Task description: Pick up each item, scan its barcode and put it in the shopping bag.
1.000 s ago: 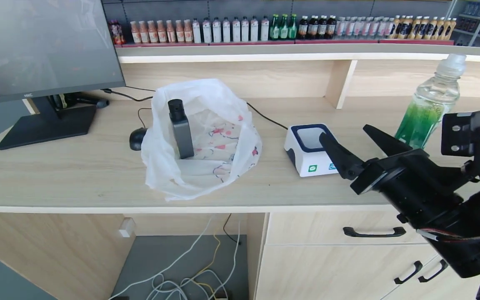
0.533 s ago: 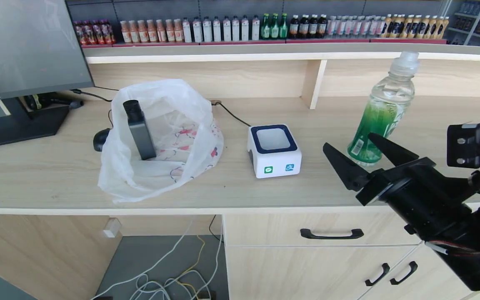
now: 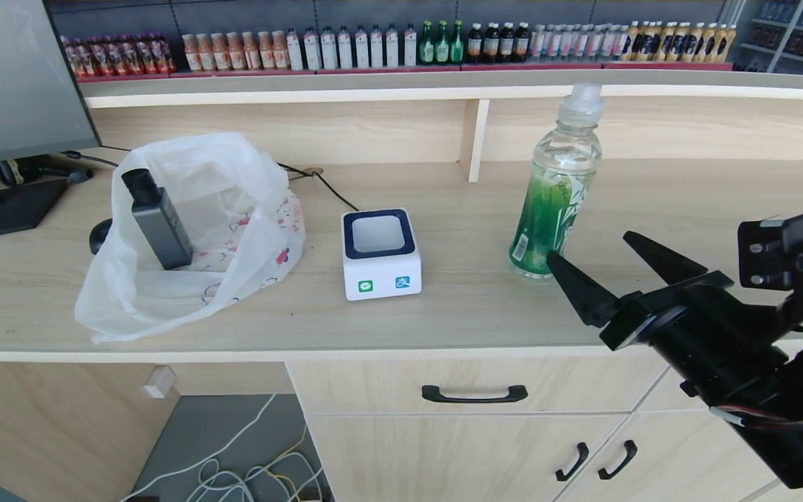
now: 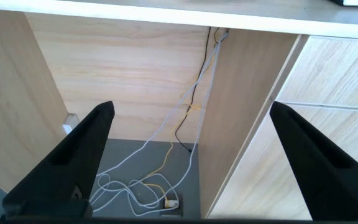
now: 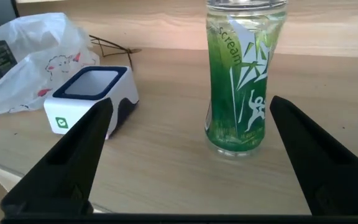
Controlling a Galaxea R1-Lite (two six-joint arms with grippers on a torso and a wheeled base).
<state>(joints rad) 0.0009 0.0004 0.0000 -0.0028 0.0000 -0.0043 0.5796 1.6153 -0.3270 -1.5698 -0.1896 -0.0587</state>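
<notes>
**Right gripper** (image 3: 588, 245): fingers spread wide, holding nothing. It sits at the near right edge of the surface (image 3: 457, 314). In the right wrist view the gripper (image 5: 190, 102) faces the green bottle (image 5: 241, 93) and is apart from it.

**Green bottle** (image 3: 555, 188): upright on the surface, right of the scanner (image 3: 380, 252) and well apart from the shopping bag (image 3: 185, 272). It has a pale cap, a clear upper section and a green label (a barcode shows low on the label's left side).

**Scanner**: a white cube with a dark-rimmed window facing up. It stands between the bag and the bottle, and a cable (image 3: 325, 187) runs from it toward the far side.

**Shopping bag**: white plastic with red print, mouth open, on the left of the surface. A dark grey container (image 3: 157, 223) stands tilted inside it.

**Left gripper** (image 4: 191, 109): fingers spread, empty, held in front of the surface edge and facing the open bay, where loose wires (image 4: 142, 180) lie on the floor.
</notes>
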